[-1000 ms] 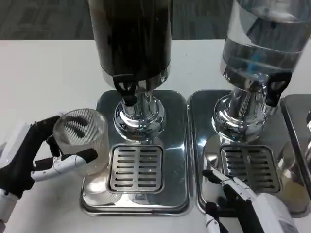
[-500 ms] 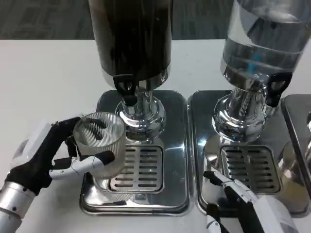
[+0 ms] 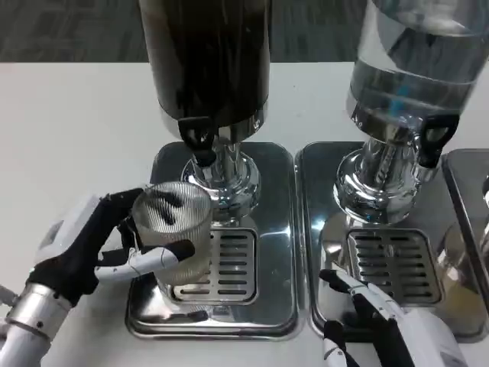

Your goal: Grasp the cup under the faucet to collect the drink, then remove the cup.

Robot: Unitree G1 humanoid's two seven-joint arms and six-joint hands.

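A clear ribbed cup (image 3: 176, 233) is upright over the left part of the drip grate (image 3: 221, 264), just below and left of the black faucet (image 3: 198, 143) of the dark drink dispenser (image 3: 206, 57). My left hand (image 3: 95, 248) grips the cup from its left side, thumb across the front. The cup looks empty. My right hand (image 3: 382, 325) lies low at the bottom right, fingers apart, over the front of the second tray and holding nothing.
A clear water dispenser (image 3: 416, 69) with its own black tap (image 3: 432, 145) stands on the right steel tray (image 3: 386, 260). The left steel tray (image 3: 221, 313) sits on the white table (image 3: 69, 138). A third tray edge (image 3: 470, 191) shows far right.
My left hand has carried the cup rightward from beside the tray onto the grate, toward the dark dispenser's faucet. The right hand has barely moved.
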